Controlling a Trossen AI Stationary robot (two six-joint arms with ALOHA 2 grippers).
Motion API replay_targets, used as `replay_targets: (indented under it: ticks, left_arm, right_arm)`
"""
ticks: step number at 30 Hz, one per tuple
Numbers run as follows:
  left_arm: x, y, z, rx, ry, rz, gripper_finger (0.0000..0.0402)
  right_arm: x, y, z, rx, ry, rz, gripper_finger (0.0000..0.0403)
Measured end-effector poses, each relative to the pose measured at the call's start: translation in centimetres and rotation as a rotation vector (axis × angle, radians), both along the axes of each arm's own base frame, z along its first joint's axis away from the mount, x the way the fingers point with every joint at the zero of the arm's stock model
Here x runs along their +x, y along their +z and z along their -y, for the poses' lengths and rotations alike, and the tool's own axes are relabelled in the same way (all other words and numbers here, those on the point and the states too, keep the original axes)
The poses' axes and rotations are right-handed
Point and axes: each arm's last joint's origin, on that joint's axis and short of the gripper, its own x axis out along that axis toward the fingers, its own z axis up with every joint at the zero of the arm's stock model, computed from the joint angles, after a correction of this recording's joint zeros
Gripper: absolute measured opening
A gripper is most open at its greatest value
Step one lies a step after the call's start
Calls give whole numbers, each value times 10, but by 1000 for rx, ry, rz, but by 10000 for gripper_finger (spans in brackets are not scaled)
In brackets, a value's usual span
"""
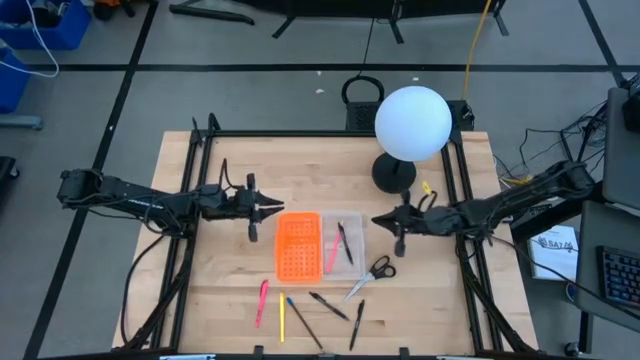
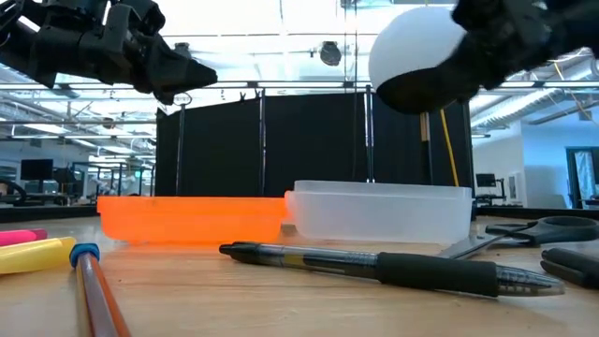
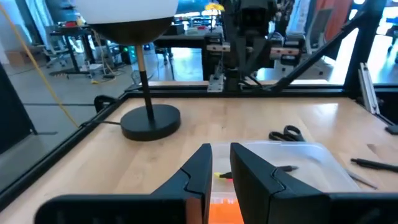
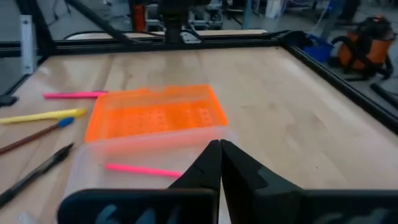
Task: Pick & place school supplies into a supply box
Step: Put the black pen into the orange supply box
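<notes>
The supply box lies open at mid-table, its orange perforated lid (image 1: 298,246) beside its clear tray (image 1: 343,243). A pink pen (image 4: 140,169) and a dark pen (image 1: 345,243) lie in the tray. The scissors (image 1: 372,275) lie flat on the table just right of the tray. A pink pen (image 1: 262,302), a yellow one (image 1: 282,317), a pencil (image 1: 303,322) and two dark pens (image 1: 328,305) lie toward the near edge. My left gripper (image 1: 283,209) hovers over the lid's far left, fingers slightly apart and empty. My right gripper (image 4: 220,144) hovers at the tray's far right, shut and empty.
A lamp with a white globe (image 1: 412,122) stands on a black round base (image 1: 393,173) at the far right of the table, just behind my right gripper. Black frame rails (image 1: 190,200) run along the table's left, right and far sides.
</notes>
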Motion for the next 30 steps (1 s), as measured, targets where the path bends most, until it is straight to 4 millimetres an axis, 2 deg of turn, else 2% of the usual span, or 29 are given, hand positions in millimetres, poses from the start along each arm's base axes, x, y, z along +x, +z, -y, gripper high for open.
replay_targets:
  ticks: [5,11,15,20,25,30]
  left_arm:
    - [0,0,-1,-37,36,7,67]
    - [-2,-5,-8,-179,284,-6,67]
    - [1,-4,-2,-217,212,-68,67]
    - [28,23,27,-176,140,-252,67]
    - [71,52,76,-43,3,-391,67]
    - [106,64,119,37,-90,-539,67]
  right_arm:
    - [-22,-22,4,-28,27,87,1]
    - [-40,-38,10,36,19,273,1]
    - [-42,-32,10,61,18,349,0]
    - [-42,-33,10,37,47,337,0]
    - [-42,-31,6,26,193,350,0]
    - [-44,-27,3,47,310,375,0]
